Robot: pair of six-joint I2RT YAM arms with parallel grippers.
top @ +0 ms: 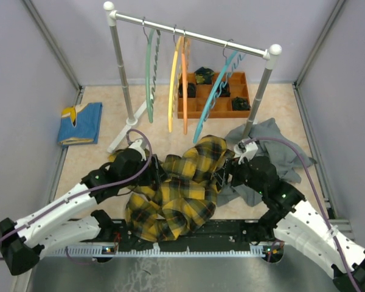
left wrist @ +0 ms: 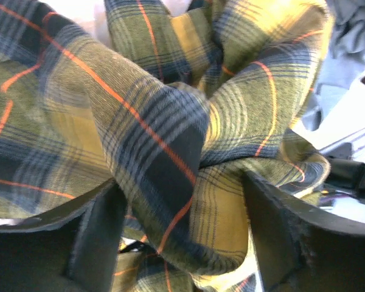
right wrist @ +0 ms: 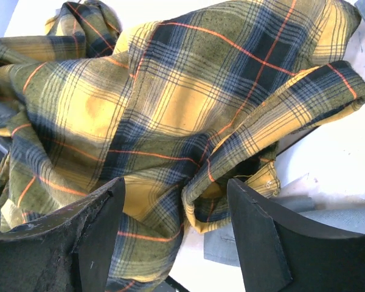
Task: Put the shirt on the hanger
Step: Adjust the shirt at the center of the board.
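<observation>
The yellow and black plaid shirt (top: 181, 190) lies crumpled in a heap at the table's near middle, between both arms. My left gripper (top: 148, 173) is at the heap's left side, open. In the left wrist view a thick fold of the shirt (left wrist: 170, 140) bulges between its spread fingers (left wrist: 103, 231). My right gripper (top: 227, 173) is at the heap's right side, also open. A folded edge of the shirt (right wrist: 231, 152) hangs between its fingers (right wrist: 255, 237), with a gap beside the right one. The light blue hanger (top: 214, 100) hangs empty on the rack.
The rack (top: 191, 33) stands at the back with green (top: 149, 73), yellow (top: 172, 91) and orange (top: 184, 91) hangers. Behind it is a wooden tray (top: 231, 78). A grey garment (top: 278, 152) lies at the right, a folded blue cloth (top: 82, 121) at the far left.
</observation>
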